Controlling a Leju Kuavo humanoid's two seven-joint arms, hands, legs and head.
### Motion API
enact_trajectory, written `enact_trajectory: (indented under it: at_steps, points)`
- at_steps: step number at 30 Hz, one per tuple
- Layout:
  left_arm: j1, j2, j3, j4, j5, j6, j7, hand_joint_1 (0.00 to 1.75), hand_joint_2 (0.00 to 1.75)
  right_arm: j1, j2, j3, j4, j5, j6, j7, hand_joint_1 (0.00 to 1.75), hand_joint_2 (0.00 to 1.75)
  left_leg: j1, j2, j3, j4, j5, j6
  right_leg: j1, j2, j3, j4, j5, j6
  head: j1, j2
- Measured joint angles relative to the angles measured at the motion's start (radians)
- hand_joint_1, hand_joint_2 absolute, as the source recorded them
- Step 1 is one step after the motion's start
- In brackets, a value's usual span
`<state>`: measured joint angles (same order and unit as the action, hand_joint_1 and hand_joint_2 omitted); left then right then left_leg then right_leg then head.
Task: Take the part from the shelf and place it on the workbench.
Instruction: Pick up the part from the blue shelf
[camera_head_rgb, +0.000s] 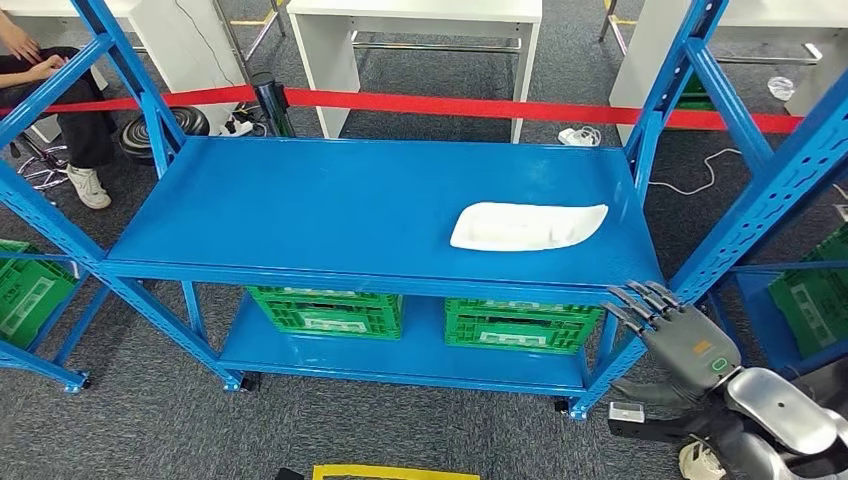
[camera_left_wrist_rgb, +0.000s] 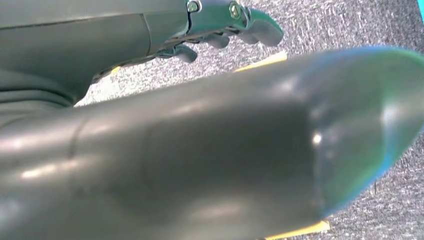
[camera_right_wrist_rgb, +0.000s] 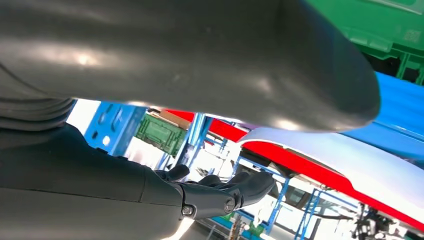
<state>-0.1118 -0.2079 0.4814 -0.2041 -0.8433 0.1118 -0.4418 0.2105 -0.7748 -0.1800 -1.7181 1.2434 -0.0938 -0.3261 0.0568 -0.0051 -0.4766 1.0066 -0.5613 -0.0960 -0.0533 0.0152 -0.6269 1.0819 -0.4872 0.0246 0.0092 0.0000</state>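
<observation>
White part (camera_head_rgb: 528, 226), a shallow tray-like moulding, lies flat on the top deck of the blue shelf (camera_head_rgb: 330, 210), toward the right end and near the front edge. Nothing touches it, so the step in hand looks like the reach. The right hand (camera_head_rgb: 668, 325) hangs below and just beyond the shelf's front right corner, fingers spread and holding nothing. The left hand (camera_left_wrist_rgb: 220, 25) hangs over the carpet, fingers loosely curled with nothing in them; how far closed I cannot tell. Next, the right hand must rise above the deck edge and come in over the part without clipping the corner upright. Green crates (camera_head_rgb: 420, 315) sit on the lower deck. Beyond the shelf runs a red barrier tape (camera_head_rgb: 450, 104), then white tables (camera_head_rgb: 420, 40) on grey carpet; a person (camera_head_rgb: 60, 100) sits at far left.
</observation>
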Motion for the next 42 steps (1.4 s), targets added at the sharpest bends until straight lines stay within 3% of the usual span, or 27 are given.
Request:
enact_trajectory:
  at_steps: [8,20,33,42]
  points:
    - [-0.004,-0.002,0.0,0.0,-0.016,-0.008,0.003,0.0,0.0,-0.236,-0.165,0.061,0.054,-0.116,0.102,-0.053,0.0,0.0,-0.006,0.002,-0.002,0.003,0.001,0.011,-0.006,0.005,0.009,-0.017,0.01,0.016,0.0,0.0]
    - [-0.012,-0.017,0.0,0.0,-0.017,-0.013,0.02,0.0,0.0,-0.333,-0.257,0.159,0.075,-0.297,0.179,-0.079,0.0,0.0,-0.006,-0.001,-0.004,0.003,0.0,0.018,-0.006,0.002,0.015,-0.029,0.014,0.022,0.0,0.0]
    - [-0.014,-0.017,0.0,0.0,-0.012,-0.018,0.026,0.0,0.0,-0.569,-0.23,0.363,0.219,-0.267,0.131,-0.027,0.0,0.0,-0.007,-0.001,-0.005,0.004,0.001,0.02,-0.006,0.002,0.016,-0.031,0.015,0.023,0.0,0.0]
    - [-0.011,-0.015,0.0,0.0,-0.008,-0.016,0.012,0.0,0.0,-0.555,-0.18,0.405,0.265,-0.235,0.012,-0.01,0.0,0.0,-0.007,-0.002,-0.005,0.005,0.0,0.021,-0.01,0.0,0.017,-0.035,0.017,0.024,0.0,0.0]
